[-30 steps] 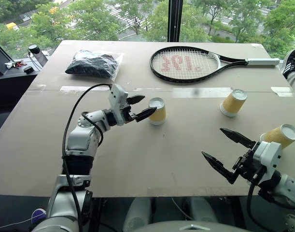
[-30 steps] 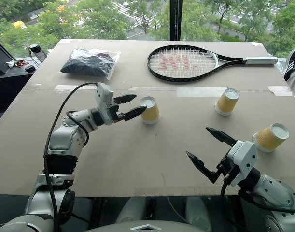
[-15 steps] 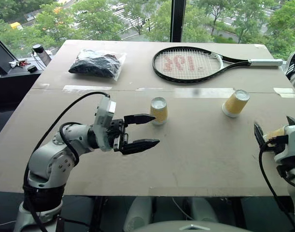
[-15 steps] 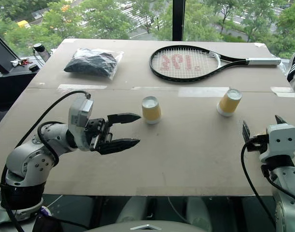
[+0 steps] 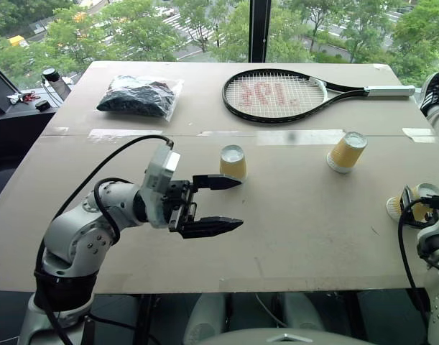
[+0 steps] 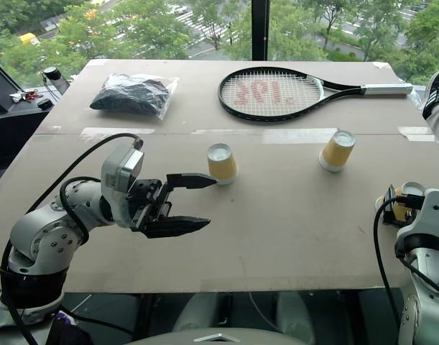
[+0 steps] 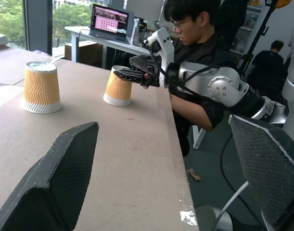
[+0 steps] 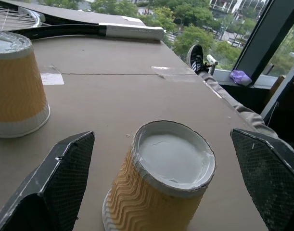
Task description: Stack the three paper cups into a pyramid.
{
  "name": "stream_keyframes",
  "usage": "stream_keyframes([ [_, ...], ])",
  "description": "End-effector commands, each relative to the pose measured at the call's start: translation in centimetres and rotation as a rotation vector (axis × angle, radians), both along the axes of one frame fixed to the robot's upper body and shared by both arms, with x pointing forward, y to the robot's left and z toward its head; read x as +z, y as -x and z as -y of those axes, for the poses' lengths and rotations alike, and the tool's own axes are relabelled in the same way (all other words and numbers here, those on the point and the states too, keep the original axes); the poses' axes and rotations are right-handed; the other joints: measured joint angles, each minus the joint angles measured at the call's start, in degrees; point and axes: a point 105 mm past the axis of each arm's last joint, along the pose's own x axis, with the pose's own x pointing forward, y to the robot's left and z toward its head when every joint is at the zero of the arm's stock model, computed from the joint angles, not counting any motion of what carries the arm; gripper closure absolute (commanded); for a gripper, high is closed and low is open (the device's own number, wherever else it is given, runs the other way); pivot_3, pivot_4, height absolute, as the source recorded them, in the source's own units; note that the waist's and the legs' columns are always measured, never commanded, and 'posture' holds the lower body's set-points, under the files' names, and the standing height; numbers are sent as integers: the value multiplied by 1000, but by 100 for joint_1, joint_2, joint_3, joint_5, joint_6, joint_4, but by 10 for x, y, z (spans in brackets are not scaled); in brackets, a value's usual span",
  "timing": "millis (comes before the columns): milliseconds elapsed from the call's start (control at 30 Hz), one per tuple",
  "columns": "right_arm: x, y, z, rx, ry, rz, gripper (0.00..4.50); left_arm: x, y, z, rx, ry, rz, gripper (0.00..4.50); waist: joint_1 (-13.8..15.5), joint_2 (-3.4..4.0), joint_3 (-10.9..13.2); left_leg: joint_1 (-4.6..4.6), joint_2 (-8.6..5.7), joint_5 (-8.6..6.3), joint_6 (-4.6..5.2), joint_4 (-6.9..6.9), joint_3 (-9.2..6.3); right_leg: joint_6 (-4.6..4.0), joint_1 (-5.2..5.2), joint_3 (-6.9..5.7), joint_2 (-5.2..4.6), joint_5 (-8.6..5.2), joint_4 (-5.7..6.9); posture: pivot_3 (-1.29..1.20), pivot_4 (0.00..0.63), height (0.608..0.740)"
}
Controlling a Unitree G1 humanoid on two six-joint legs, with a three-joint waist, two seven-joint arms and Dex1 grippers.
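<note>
Cups [image 5: 233, 162] stood inverted and apart on the counter [image 5: 305, 223], none yet stacked: one just below the tennis racket [image 5: 276, 95], a second [image 5: 346, 152] below its handle, the third [image 8: 161, 183] farthest from the racket at the counter's edge. Wide jaws of the right gripper [image 8: 159, 192] flanked that third cup without touching; the left gripper [image 5: 215, 205] hovered empty, jaws wide. Gathering had begun; closing on the cup looked next.
</note>
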Motion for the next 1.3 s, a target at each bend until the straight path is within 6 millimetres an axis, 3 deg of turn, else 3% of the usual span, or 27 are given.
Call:
stream_keyframes([
  [33,6,1,7,-49,-50,24,0,8,8,4,-41,12,63,35,-7,0,0,0,0,0,0,0,0,0,0,0,0,0,0,0,150,740],
  [367,5,-10,10,-71,-95,11,0,9,8,2,-26,15,93,35,-47,1,1,0,0,0,0,-4,1,0,-2,-1,1,0,-1,0,150,740],
  [467,3,-12,11,-76,-94,3,771,9,8,2,-18,20,95,0,-48,1,1,0,0,0,1,-4,1,0,-3,-1,2,0,0,0,150,740],
  [533,3,-12,13,-80,-93,-1,1681,9,7,2,-9,25,93,0,-49,1,1,0,0,0,1,-4,2,0,-3,0,2,0,-1,0,150,740],
  [600,3,-12,14,-77,-83,0,2310,8,6,2,5,29,88,0,-49,2,1,0,0,0,1,-4,3,0,-3,-1,2,0,-1,0,150,740],
  [700,8,-13,8,-7,-51,4,2319,7,3,0,53,37,103,0,-50,3,2,0,0,0,1,-4,5,1,-3,0,2,0,-1,0,150,740],
  [767,16,-15,-5,113,-41,23,2319,7,-5,-3,131,49,147,0,-46,4,2,-2,0,0,1,-4,3,1,-4,2,1,0,-3,0,150,740],
  [933,32,-2,-88,750,-91,-3,2319,5,-12,-13,239,131,147,0,-63,21,10,-1,2,-1,2,-7,4,1,-4,13,2,0,-3,0,150,740],
  [1000,37,4,-113,915,-110,-6,2319,2,-14,-17,286,137,145,0,-72,18,9,-1,7,-1,2,-9,2,1,-3,12,4,0,-6,0,150,740],
  [1100,53,-25,-147,1018,-68,61,2319,-3,-5,-37,375,178,160,0,-212,8,10,6,11,-1,3,-8,1,1,-1,13,7,1,-6,0,150,740],
  [1300,60,-73,-175,1038,11,87,2319,-11,4,-69,510,210,151,0,-40,-2,15,-7,-5,0,1,-8,-23,-1,-25,39,8,2,-2,0,150,740],
])
